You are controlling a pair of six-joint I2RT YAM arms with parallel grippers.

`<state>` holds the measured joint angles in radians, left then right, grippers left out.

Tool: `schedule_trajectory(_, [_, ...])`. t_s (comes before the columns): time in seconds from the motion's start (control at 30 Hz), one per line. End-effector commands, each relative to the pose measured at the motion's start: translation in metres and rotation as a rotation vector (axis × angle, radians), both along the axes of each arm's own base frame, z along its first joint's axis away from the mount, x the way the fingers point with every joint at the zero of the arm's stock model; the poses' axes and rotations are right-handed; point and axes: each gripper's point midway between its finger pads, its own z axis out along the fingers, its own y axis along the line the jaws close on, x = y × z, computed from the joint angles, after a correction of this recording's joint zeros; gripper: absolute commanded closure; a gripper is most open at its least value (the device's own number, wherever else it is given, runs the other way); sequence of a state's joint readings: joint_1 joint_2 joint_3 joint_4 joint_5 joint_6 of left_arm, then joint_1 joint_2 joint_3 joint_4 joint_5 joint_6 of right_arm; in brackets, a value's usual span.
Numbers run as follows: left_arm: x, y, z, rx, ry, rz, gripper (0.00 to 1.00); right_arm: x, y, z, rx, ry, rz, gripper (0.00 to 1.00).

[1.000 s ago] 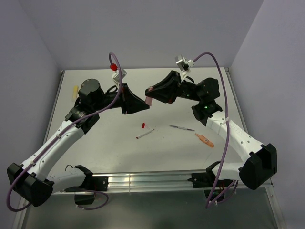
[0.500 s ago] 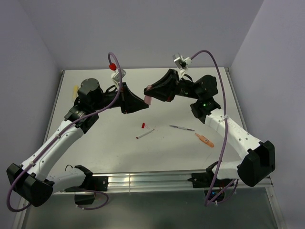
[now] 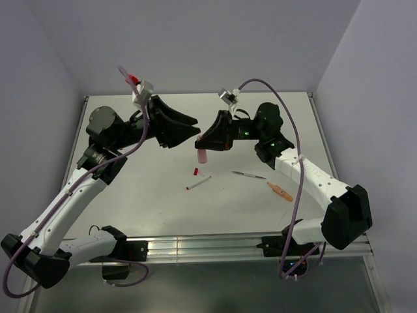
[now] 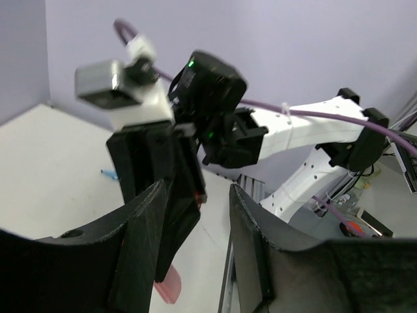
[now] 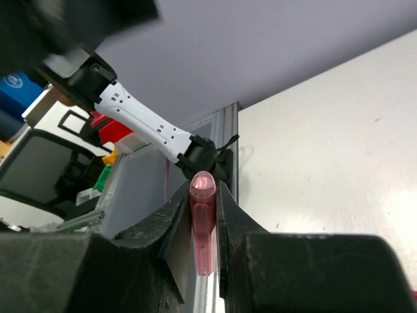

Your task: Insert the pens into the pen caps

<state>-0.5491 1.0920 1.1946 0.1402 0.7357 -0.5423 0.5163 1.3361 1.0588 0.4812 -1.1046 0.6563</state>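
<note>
Pinching pink pen [image 5: 203,225] w/ R pincer [image 5: 203,193], tip poking out, L pincer [image 3: 197,126] spread, empty, apart from pen

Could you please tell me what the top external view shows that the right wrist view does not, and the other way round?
Only the top external view shows the red cap, white stick, thin grey pen and orange pen lying on the table. Only the right wrist view shows coloured clutter past the table's edge. Both show the right gripper clamping the pink pen.
</note>
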Motion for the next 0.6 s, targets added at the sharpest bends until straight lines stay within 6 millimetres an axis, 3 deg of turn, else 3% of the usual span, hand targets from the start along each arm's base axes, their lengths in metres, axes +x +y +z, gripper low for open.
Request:
schedule_trajectory(0.0, [-0.018, 0.01, 0.047, -0.086, -0.159, -0.004, 0.51, -0.004, -0.003, -0.004, -0.014, 0.009, 0.018, 1.0])
schedule_trajectory(0.2, [-0.013, 0.006, 0.031, -0.054, -0.118, -0.007, 0.48, -0.006, -0.004, 0.001, -0.007, 0.005, 0.019, 1.0])
schedule_trajectory(0.33, [-0.01, 0.007, 0.011, -0.011, -0.088, 0.013, 0.46, -0.007, -0.005, 0.007, 0.0, -0.006, 0.02, 1.0])
schedule_trajectory(0.57, [-0.019, 0.014, -0.015, 0.025, -0.071, 0.011, 0.45, -0.006, -0.013, 0.021, 0.018, -0.023, 0.007, 1.0])
